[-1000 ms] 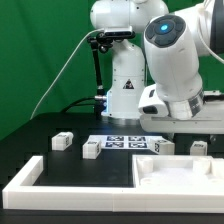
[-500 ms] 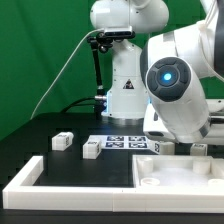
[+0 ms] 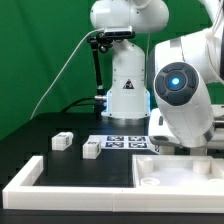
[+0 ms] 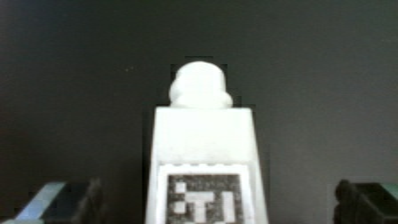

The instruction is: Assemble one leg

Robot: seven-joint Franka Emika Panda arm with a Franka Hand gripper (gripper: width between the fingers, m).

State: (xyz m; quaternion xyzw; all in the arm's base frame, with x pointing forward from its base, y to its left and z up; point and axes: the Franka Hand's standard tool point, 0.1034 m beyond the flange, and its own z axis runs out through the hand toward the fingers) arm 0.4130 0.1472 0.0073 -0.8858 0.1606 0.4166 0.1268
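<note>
Gripper [image 4: 210,203] stands spread wide, its dark fingers [image 4: 63,202] flanking the tagged white leg [image 4: 201,130] without touching it.

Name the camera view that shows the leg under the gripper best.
The wrist view: the leg fills the frame's middle, tag and rounded peg plain, between the fingers of the open gripper. In the exterior view the arm mostly hides that spot.
</note>
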